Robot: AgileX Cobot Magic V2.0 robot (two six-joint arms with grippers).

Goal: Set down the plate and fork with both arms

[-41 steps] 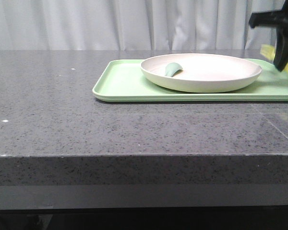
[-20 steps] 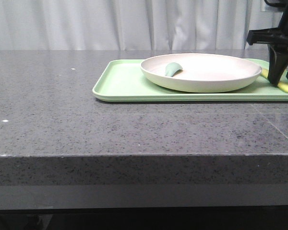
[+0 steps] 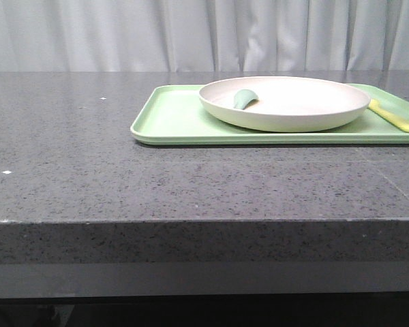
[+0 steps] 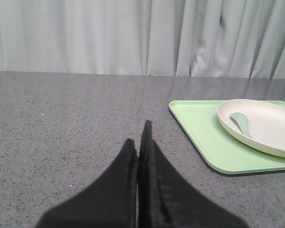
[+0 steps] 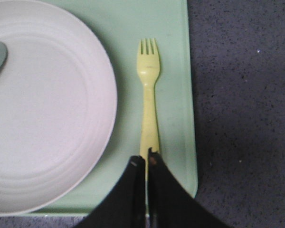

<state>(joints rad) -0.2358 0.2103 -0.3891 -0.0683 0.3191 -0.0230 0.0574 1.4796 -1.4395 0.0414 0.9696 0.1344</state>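
Tray (image 3: pixel 177 119): set on the grey counter.
Plate (image 3: pixel 284 102): seated on the tray.
Fork (image 5: pixel 148 90): laid flat on the tray, just beside the plate.
Right gripper (image 5: pixel 146 164): clenched, empty, above the fork's handle end.
Left gripper (image 4: pixel 138 142): clenched, empty, well apart from the tray.

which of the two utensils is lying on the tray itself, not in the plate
The pale-yellow fork lies flat on the green tray beside the plate; the teal one rests inside the plate.
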